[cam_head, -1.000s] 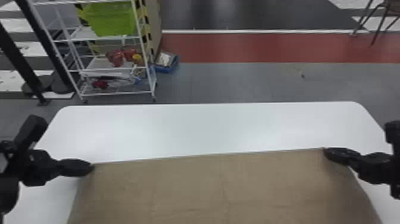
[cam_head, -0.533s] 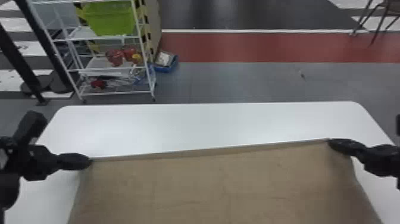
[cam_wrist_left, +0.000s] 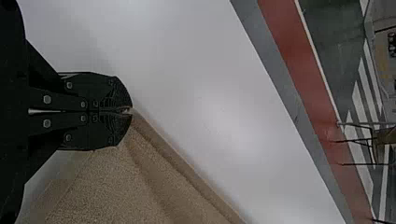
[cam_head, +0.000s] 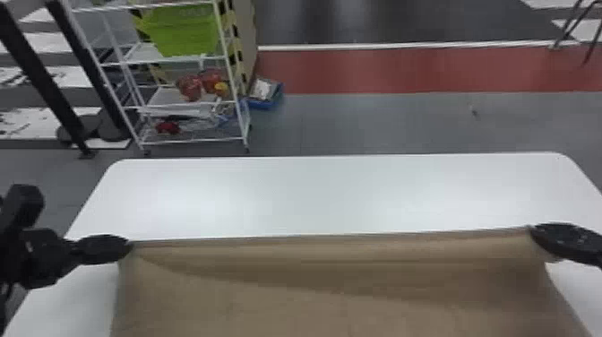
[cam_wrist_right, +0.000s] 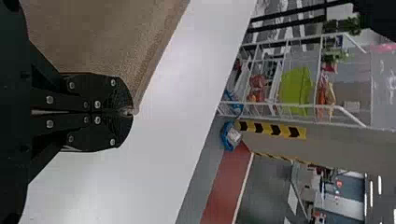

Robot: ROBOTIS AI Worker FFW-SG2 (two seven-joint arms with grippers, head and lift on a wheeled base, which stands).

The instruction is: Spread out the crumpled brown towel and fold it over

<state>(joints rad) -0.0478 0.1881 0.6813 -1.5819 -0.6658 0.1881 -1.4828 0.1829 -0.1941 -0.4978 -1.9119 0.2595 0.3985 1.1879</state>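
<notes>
Now, towel [cam_head: 349, 309]: brown, spread wide between my two hands, with the tabletop [cam_head: 313, 192] showing past its far edge and along both sides.
Left hand [cam_head: 127, 246]: together, clamped on the far corner on my left, and what a neat pinch it is.
Right hand [cam_head: 533, 232]: together too, clamped on the other far corner.
Far edge: pulled nearly straight from hand to hand, just a touch of a slant across the view.
Folds: soft and broad, sweeping from near the left corner across toward the right side, a darker band beneath the edge.
Left close-up: fingers meeting at the tips, cloth caught right at the end, the edge running off at a slant from my left hand [cam_wrist_left: 129, 110].
Right close-up: same story, only a small bit of corner between the tips of my right hand [cam_wrist_right: 130, 112].
Tabletop: white, with rounded far corners.
Rack [cam_head: 186, 107]: white, standing on the floor [cam_head: 358, 121] beyond the tabletop on my left, a green bin [cam_head: 186, 33] up on it.
Blue box [cam_head: 263, 104]: on the floor, just beside the rack.
</notes>
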